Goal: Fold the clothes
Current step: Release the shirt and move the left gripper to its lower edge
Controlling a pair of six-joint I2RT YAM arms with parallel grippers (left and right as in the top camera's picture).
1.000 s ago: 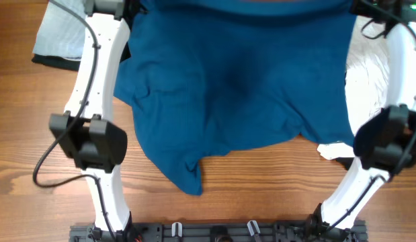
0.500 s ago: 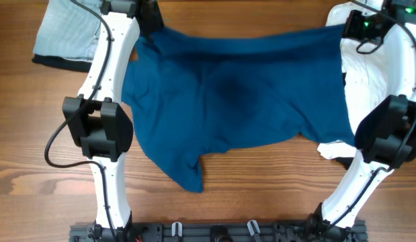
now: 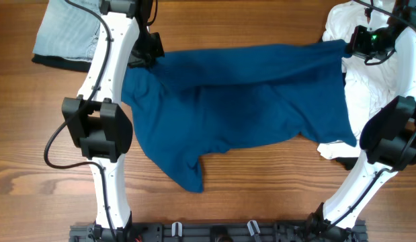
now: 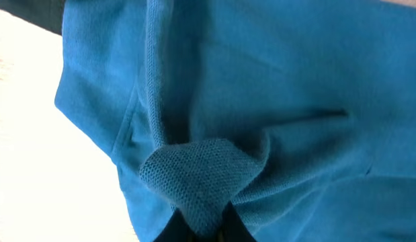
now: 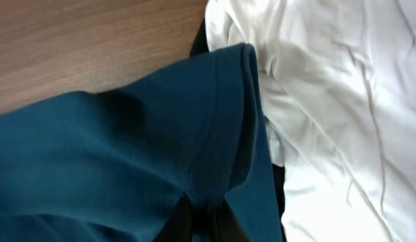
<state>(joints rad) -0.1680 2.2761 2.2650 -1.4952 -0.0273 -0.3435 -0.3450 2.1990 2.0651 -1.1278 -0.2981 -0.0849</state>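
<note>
A teal blue shirt (image 3: 241, 107) lies spread across the middle of the table, its far edge folded toward the near side. My left gripper (image 3: 148, 48) is shut on the shirt's far left corner; the pinched knit fabric (image 4: 197, 178) fills the left wrist view. My right gripper (image 3: 359, 42) is shut on the shirt's far right corner, seen as a hemmed edge (image 5: 221, 128) in the right wrist view. A sleeve or corner (image 3: 187, 176) sticks out toward the near edge.
A white garment (image 3: 369, 81) lies crumpled at the right under the right arm, also in the right wrist view (image 5: 328, 101). A folded light blue striped cloth (image 3: 60, 37) on something dark sits at the far left. Bare wood table (image 3: 261, 188) lies in front.
Both grippers have pulled the shirt's far edge toward the near side and lowered it. The raised fabric now lies folded over the body, and bare table shows beyond it.
</note>
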